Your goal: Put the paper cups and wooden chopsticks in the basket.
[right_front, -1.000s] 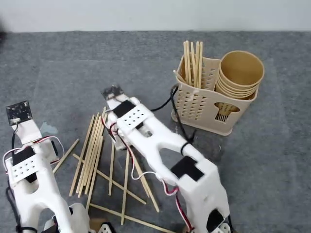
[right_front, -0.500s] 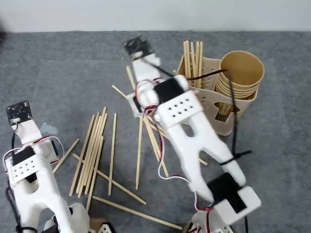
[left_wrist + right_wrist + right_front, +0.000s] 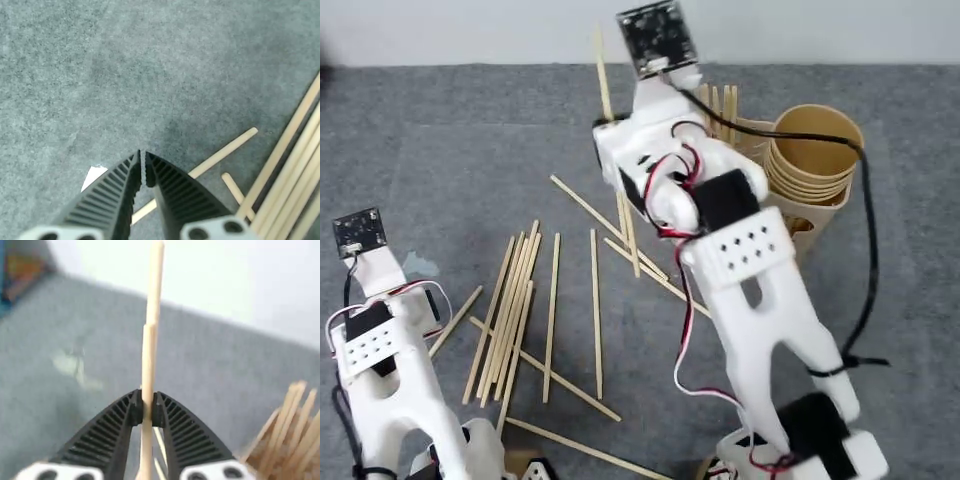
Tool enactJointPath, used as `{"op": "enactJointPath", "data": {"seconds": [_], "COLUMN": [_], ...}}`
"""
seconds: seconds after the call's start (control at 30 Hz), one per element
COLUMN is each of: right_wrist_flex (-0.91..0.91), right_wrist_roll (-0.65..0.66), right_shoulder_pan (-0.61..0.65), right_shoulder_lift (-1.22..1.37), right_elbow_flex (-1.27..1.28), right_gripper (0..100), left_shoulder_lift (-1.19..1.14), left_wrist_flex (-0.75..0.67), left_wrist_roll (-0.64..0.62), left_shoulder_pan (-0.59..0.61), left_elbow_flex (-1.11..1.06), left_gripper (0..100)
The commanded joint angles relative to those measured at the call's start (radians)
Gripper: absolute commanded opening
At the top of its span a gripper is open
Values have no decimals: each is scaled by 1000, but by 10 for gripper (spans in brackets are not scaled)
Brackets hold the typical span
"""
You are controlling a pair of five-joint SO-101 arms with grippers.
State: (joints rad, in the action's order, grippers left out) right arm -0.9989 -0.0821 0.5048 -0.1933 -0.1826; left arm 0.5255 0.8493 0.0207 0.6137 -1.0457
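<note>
Two wooden chopsticks [image 3: 149, 355] stand upright in the right jaws, which are clamped tight on them partway up their length. The right arm [image 3: 752, 262] is raised over the far part of the grey surface [image 3: 440, 130], and the held sticks poke up near the basket [image 3: 825, 215], on the side of its chopstick compartment. That compartment already holds several upright sticks [image 3: 724, 100], and the paper cups [image 3: 817, 150] sit nested in the one next to it. The basket stands close to the surface's far edge, where a white wall [image 3: 470, 30] begins. Bare grey surface lies open to the side of the basket away from the cups. Many loose chopsticks [image 3: 515, 300] lie scattered and crossed between the two arms. The left arm [image 3: 380, 350] sits at the near corner. The left jaws are closed on nothing, low over the surface, with one chopstick [image 3: 225, 152] and a pale scrap [image 3: 94, 176] just beneath them.
</note>
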Motion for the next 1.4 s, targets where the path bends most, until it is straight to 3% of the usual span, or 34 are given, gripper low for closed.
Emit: {"op": "enactJointPath", "data": {"seconds": [0.0,0.23,0.43,0.8,1.1,1.27,1.37], "right_wrist_flex": [73,99,162,883,894,814,748], "right_wrist_roll": [9,92,124,133,133,133,127], "right_shoulder_pan": [-31,-99,-239,-367,-366,-363,-361], "right_shoulder_lift": [-122,-314,-455,-509,-507,-507,-509], "right_elbow_flex": [-17,0,118,592,799,804,755], "right_gripper": [8,8,8,8,20,162,157], "left_shoulder_lift": [40,40,40,40,40,38,38], "left_wrist_flex": [-20,-20,-20,-20,-32,-37,-37], "left_wrist_roll": [-5,-5,-5,-5,-5,-5,-5], "left_shoulder_pan": [5,5,5,5,5,5,5], "left_elbow_flex": [8,7,7,4,1,1,1], "left_gripper": [15,15,15,15,15,15,15]}}
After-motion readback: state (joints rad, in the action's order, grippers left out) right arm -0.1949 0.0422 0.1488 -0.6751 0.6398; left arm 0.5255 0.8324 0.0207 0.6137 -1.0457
